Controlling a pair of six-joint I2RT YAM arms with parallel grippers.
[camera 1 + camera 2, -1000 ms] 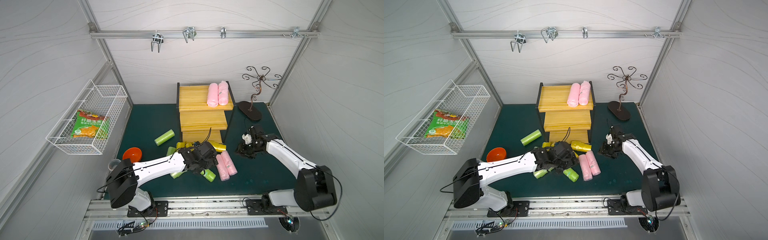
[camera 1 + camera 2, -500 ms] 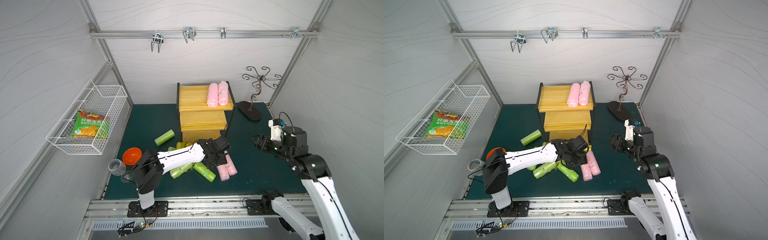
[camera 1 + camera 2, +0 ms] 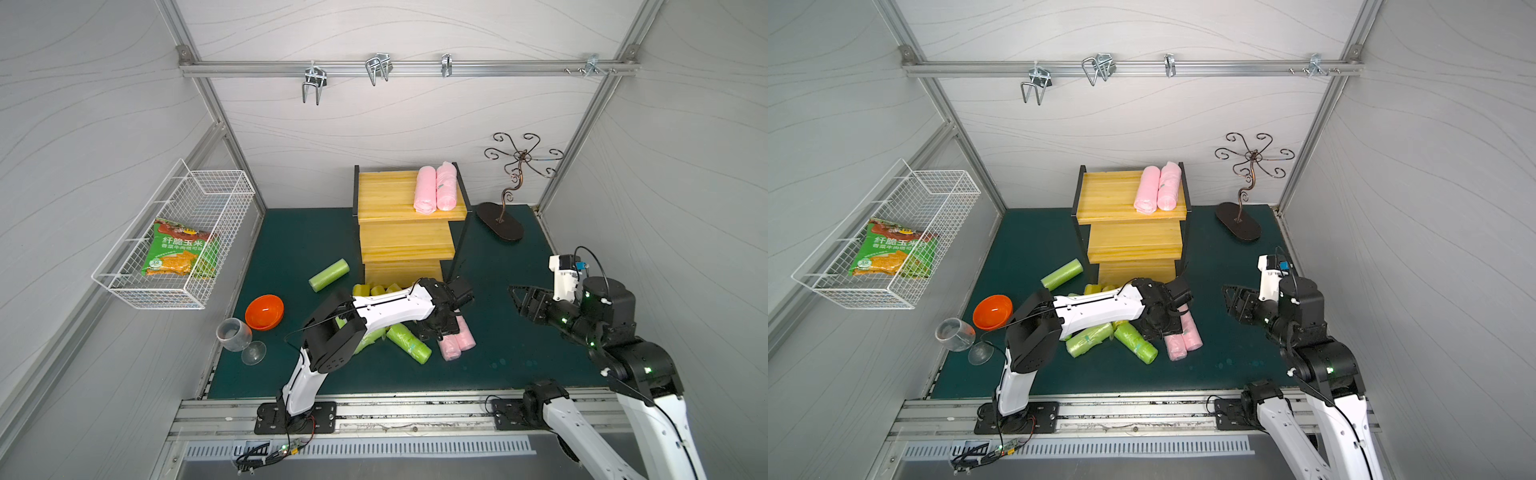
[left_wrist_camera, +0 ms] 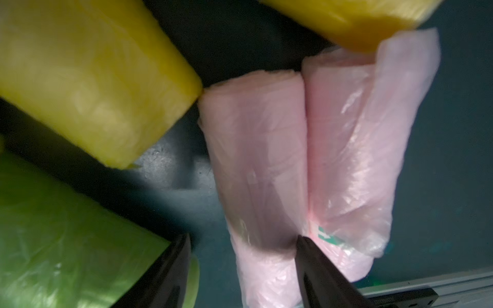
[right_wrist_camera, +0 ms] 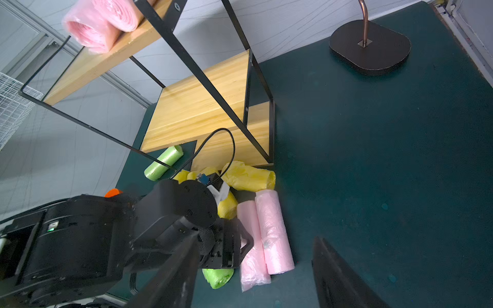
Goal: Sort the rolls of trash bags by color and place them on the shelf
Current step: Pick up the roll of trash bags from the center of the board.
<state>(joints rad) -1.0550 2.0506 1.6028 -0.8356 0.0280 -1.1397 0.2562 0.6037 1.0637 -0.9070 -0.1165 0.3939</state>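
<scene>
My left end effector (image 4: 242,237) is closest to me, down in the heap at the front of the worktop (image 3: 498,353). Its fingers are parted either side of one pink roll (image 4: 256,160). One finger sits at the seam with a second pink roll (image 4: 354,160) that lies touching alongside. The other finger stands off with a strip of mat showing, so I read it as released, not gripping.

Green rolls (image 3: 1136,343) lie just beside that pair, partly under my left arm. Yellow rolls (image 5: 249,176) are bunched against the foot of the shelf (image 3: 395,199). At the left edge of the mat sit a wine glass (image 3: 235,334) and an orange bowl (image 3: 264,311).

My right end effector (image 5: 257,240) hangs raised over the right side of the worktop, well apart from the heap. Its jaws are spread wide with nothing between them.

Further back, a lone green roll (image 3: 329,274) lies by itself, left of the shelf's lowest step. The shelf stands at the back centre, and two pink rolls on the shelf (image 3: 434,189) lie side by side, touching, at the right end of its top tier.

A curly wire stand (image 3: 500,220) occupies the back right corner. On the left wall, a white wire basket (image 3: 124,286) holds a snack bag (image 3: 178,249).
</scene>
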